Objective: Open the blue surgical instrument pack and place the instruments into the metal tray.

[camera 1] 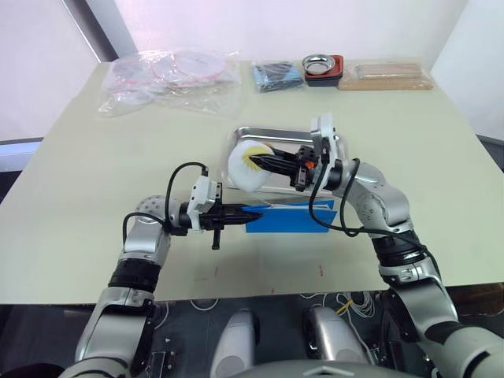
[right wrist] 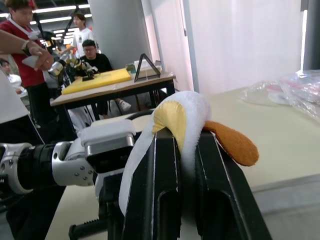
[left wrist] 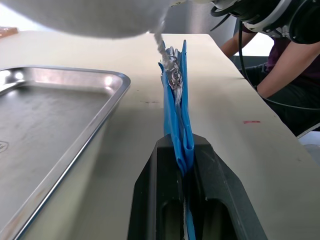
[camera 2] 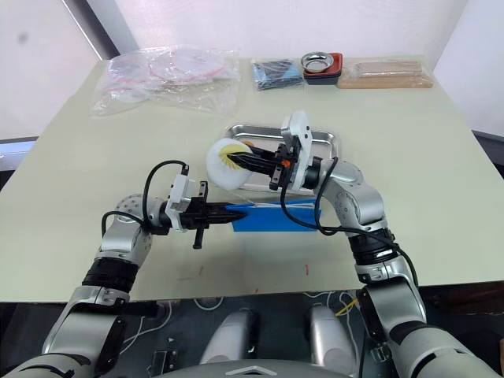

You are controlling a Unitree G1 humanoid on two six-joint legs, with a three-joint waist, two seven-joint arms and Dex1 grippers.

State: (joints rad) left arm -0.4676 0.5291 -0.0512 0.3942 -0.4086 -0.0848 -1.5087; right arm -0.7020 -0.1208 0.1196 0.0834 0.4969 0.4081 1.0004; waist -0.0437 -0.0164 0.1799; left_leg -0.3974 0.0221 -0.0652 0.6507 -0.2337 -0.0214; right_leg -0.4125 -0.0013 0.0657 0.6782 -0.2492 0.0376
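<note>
Left eye view: the flat blue surgical instrument pack (camera 1: 291, 216) is held upright on its edge over the cream table (camera 1: 79, 205) just beside the near rim of the shallow shiny metal tray (camera 1: 327, 138), its long axis parallel to the table's near edge. The left gripper (camera 1: 250, 213) is clenched on its left end. The right gripper (camera 1: 264, 161) grasps a white plush toy with yellow patch (camera 1: 248, 164) over the tray's left end.

Left claw (camera 1: 246, 213), right claw (camera 1: 268, 161) both clamped.
</note>
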